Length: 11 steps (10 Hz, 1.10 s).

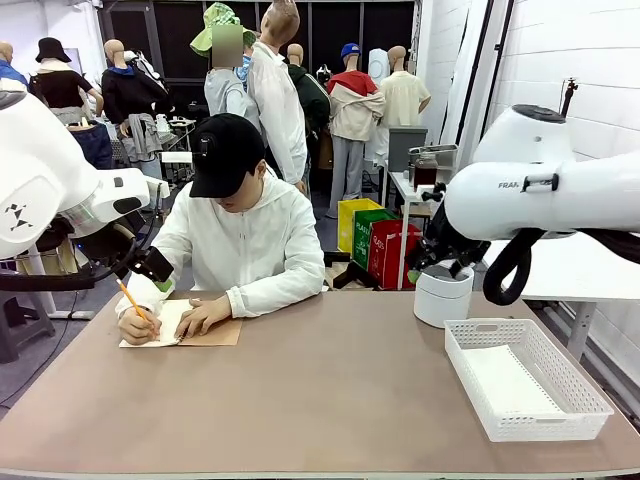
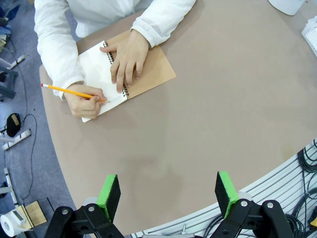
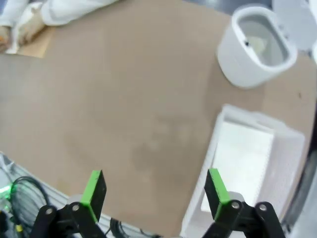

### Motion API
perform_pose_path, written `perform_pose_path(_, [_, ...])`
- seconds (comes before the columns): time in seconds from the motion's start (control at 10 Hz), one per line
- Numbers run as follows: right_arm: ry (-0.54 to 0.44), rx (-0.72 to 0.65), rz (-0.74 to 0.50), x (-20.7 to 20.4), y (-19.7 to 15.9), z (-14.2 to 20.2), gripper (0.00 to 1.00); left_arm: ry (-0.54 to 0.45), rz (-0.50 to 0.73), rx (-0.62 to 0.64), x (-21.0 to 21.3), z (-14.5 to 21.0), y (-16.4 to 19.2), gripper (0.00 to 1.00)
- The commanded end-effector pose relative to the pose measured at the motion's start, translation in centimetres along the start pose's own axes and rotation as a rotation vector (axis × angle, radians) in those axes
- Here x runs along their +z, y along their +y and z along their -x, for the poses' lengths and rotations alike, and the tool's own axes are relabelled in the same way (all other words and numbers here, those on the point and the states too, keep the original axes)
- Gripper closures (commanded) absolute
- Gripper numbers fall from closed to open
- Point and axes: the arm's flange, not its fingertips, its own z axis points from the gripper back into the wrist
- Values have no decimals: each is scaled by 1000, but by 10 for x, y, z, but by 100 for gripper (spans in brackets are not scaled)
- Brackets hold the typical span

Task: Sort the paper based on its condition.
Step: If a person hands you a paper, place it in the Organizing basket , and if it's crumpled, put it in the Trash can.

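A smooth white sheet of paper (image 1: 508, 384) lies flat in the white mesh basket (image 1: 487, 324) at the table's right; the right wrist view shows the sheet (image 3: 242, 158) in the basket (image 3: 290, 163) too. My right gripper (image 3: 154, 191) hangs open high above the table, just left of that basket, and shows black at the right (image 1: 425, 262). My left gripper (image 2: 167, 191) is open over the table's near left part, also raised (image 1: 155, 272). A person writes with a pencil (image 2: 69, 90) on a spiral notebook's white page (image 2: 94, 67).
A white round bin (image 1: 442, 296) stands behind the basket; something pale and blurred lies inside the bin (image 3: 257, 44). The person's hands and sleeves (image 2: 129, 52) rest on the notebook with its brown cover (image 2: 156, 74). The brown table (image 1: 320, 390) is bare in the middle.
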Motion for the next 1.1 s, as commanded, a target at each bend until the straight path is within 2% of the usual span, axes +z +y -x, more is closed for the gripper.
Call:
perform_pose_path(0.0, [-112, 123, -142, -2, -10, 13, 0, -1, 2, 0, 0, 0, 0, 0])
perform_pose_path(0.1, [-143, 178, -215, 0, -11, 14, 0, -1, 2, 0, 0, 0, 0, 0])
perform_pose_path(0.5, [-228, 316, -358, 3, -16, 22, 0, -1, 2, 0, 0, 0, 0, 0])
perform_pose_path(1.0, [-215, 312, -330, 9, -13, 18, 0, -1, 2, 0, 0, 0, 0, 0])
